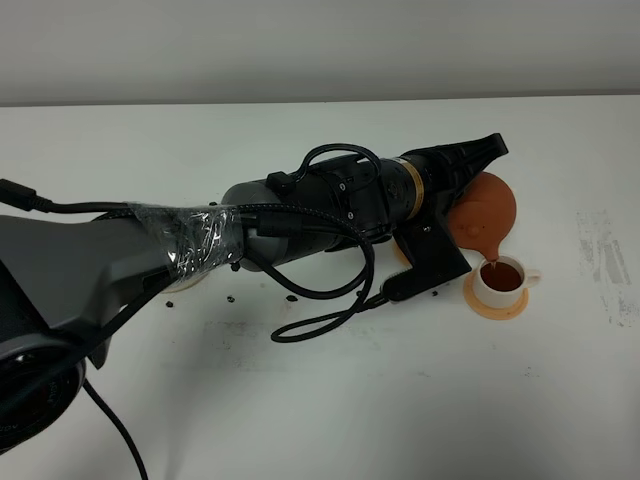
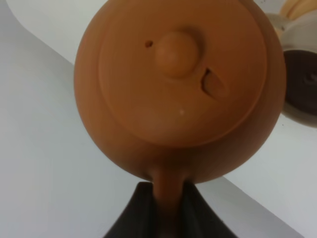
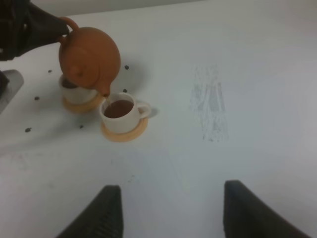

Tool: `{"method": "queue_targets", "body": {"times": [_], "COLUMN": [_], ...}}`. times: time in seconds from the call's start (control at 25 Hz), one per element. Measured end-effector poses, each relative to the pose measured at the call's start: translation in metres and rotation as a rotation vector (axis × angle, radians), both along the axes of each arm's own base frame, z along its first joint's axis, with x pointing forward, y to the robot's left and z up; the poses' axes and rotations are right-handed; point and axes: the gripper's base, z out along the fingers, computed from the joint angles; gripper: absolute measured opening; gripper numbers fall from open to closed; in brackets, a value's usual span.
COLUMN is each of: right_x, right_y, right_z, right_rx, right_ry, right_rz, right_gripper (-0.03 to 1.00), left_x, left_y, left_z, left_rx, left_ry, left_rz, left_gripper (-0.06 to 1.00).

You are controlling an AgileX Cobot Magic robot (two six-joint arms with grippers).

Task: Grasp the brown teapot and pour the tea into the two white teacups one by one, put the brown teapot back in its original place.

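Over the teacup (image 1: 503,283) at the high view's right | my left gripper (image 2: 167,201) clamped on the brown teapot (image 1: 488,205) handle, pot tipped, tea (image 3: 119,109) streaming in | cup on orange coaster (image 1: 495,310) | second teacup (image 3: 74,91) just behind the pot, dark inside | my right gripper (image 3: 171,191) fingers apart above the white table (image 3: 257,59)

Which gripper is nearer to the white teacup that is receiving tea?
Left. The left gripper grips the brown teapot, tilted just above that teacup. The right gripper hangs open well back from it, over the table.
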Motion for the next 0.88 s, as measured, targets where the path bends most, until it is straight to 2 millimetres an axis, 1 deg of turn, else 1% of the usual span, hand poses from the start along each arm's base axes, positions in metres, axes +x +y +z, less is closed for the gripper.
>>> {"method": "queue_targets", "body": {"times": [0.64,0.88], "right_x": [0.0000,0.0000], "right_y": [0.0000,0.0000], "right_z": [0.0000,0.0000], "right_rx": [0.000,0.000], "right_ry": [0.000,0.000], "right_rz": [0.000,0.000], "right_gripper": [0.44,0.45], "left_x": [-0.0001,-0.0031], "left_y": [-0.0004,-0.0032], "left_z": [0.0003,0.0004], "left_rx": [0.000,-0.001], "left_ry": [-0.006,-0.006], "left_rz": [-0.007,-0.015], "left_gripper": [0.08,0.08]}}
